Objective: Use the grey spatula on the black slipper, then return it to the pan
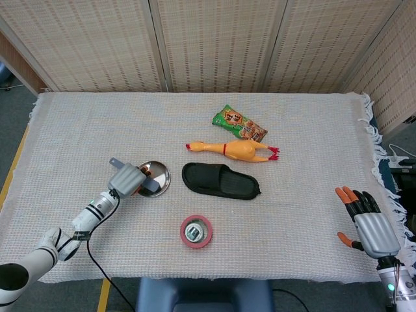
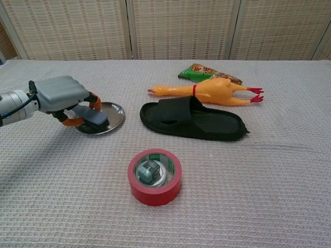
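My left hand [image 1: 126, 179] [image 2: 61, 95] grips the grey spatula [image 2: 92, 115], whose blade lies low inside the round metal pan [image 1: 160, 174] [image 2: 114, 114]. The spatula's handle end [image 1: 115, 161] sticks out behind the hand in the head view. The black slipper [image 1: 220, 181] [image 2: 194, 120] lies flat to the right of the pan, apart from the hand. My right hand [image 1: 368, 221] hangs open at the table's right edge, holding nothing; the chest view does not show it.
A red tape roll [image 1: 195, 231] [image 2: 154, 176] with a small object inside sits in front of the slipper. A yellow rubber chicken [image 1: 234, 150] [image 2: 212, 90] and a green snack packet [image 1: 239, 123] [image 2: 202, 72] lie behind it. Woven cloth [image 1: 78, 130] covers the table.
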